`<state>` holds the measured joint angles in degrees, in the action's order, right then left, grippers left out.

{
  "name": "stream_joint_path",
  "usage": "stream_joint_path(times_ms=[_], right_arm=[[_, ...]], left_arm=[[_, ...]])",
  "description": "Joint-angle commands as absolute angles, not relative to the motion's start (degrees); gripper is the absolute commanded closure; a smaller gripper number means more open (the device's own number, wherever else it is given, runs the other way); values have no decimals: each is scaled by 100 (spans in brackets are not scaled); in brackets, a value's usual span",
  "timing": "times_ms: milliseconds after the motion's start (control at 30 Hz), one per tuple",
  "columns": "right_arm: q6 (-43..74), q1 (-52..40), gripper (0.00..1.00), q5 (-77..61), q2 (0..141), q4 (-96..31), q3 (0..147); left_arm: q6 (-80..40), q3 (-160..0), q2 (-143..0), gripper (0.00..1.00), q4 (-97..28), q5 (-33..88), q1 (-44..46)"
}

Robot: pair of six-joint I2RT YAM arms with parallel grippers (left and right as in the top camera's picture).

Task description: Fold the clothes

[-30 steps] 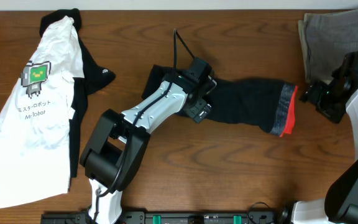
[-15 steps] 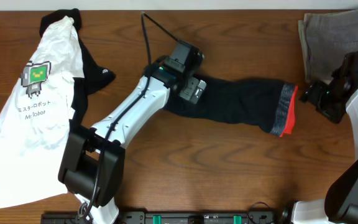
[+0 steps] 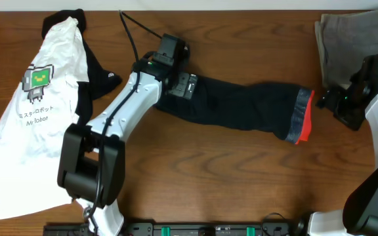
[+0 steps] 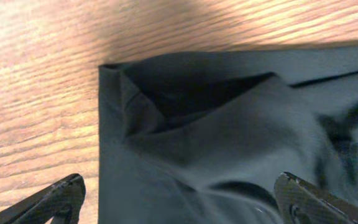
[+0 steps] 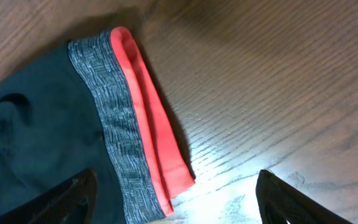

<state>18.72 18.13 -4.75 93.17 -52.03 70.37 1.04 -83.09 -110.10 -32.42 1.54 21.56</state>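
The clothes, black trousers [image 3: 248, 108], lie folded into a long band across the table's middle, with the grey waistband [image 3: 300, 113] and its coral edge [image 3: 306, 124] at the right end. My left gripper [image 3: 188, 87] hovers open over the band's left end. In the left wrist view a folded corner of the black cloth [image 4: 166, 106] lies between the spread fingertips [image 4: 61, 196] of that gripper [image 4: 182, 200]. My right gripper [image 3: 327, 99] stands open just right of the waistband. In the right wrist view the waistband [image 5: 104, 118] and coral edge [image 5: 157, 130] lie ahead of this gripper [image 5: 179, 199], which holds nothing.
A white T-shirt with a green robot print [image 3: 38, 118] lies at the far left, partly over another black garment [image 3: 100, 75]. Grey-olive folded trousers [image 3: 346, 46] sit at the back right corner, behind my right arm. Bare wood table [image 3: 228, 177] runs along the front.
My left arm has swung left and back along the trousers, from their middle to their left end, staying open. The right arm and the trousers have not moved.
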Motion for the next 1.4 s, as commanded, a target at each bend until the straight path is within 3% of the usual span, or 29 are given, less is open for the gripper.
stream_joint_path(times_ms=[0, 700, 867, 1067, 1367], right_arm=[[1752, 1754, 20, -497, 9214, -5227, 7122], [1599, 1756, 20, -454, 9214, -5210, 7118], [1597, 1754, 20, -454, 9214, -5210, 7118], [1599, 1754, 20, -454, 9214, -5212, 7118], [1601, 1754, 20, -456, 9214, -5199, 7118]], left_arm=[[36, -8359, -11277, 2, -3089, 486, 2099], [8, -8359, -11603, 6, -2707, 679, 2117], [-290, -8359, -11631, 7, -2707, 95, 2117], [-336, -8359, -11631, 23, -2709, -21, 2112], [-742, -8348, -11640, 30, -2731, -475, 2112]])
